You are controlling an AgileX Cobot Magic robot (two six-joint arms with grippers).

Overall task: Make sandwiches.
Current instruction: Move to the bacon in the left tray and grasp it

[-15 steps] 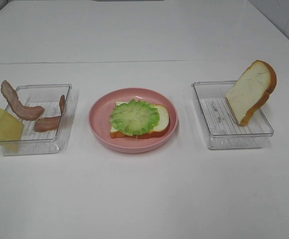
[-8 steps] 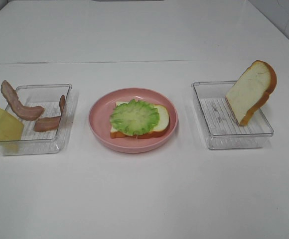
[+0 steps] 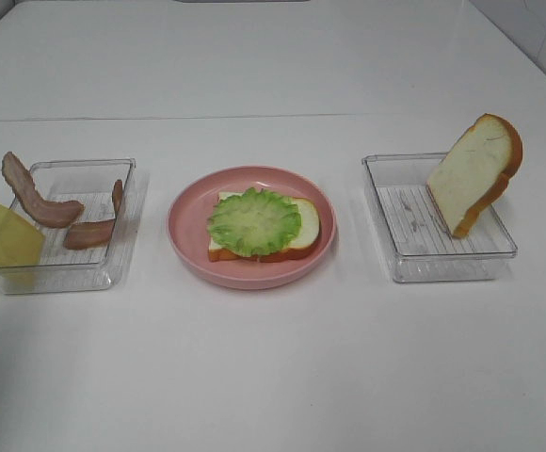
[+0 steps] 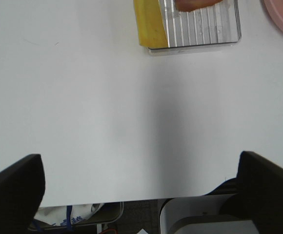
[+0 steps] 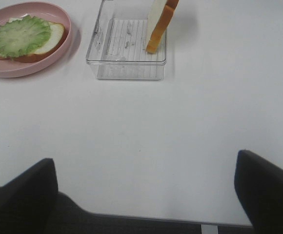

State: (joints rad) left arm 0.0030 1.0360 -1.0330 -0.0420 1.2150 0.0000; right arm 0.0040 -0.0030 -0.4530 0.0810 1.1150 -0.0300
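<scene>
- The white counter (image 3: 273, 377) carries everything, in a row from left to right.
- The left claw (image 4: 141, 187) hangs over the bare near-left part of the counter. Its two dark fingers are spread wide and hold nothing.
- The right claw (image 5: 144, 192) is over the near-right edge, also gaping wide and empty.
- A clear left tray (image 3: 66, 278) and a clear right tray (image 3: 442, 268) stand on either side of the plate, apart from it.
- The round pink plate (image 3: 188, 247) sits in the middle.
- One bread slice (image 3: 306, 226) lies flat on the plate (the start of the sandwich).
- The second bread slice (image 3: 471, 174) stands tilted in the right tray, leaning over its far-right wall.
- Frilly green lettuce (image 3: 252, 221) lies on top of the flat slice and covers most of it.
- The yellow cheese square (image 3: 5, 240) leans across the left tray's near-left corner, partly outside the rim.
- Of the bacon strips (image 3: 89, 234), one lies in the left tray, one drapes over its left wall, and one rests against its right wall.
</scene>
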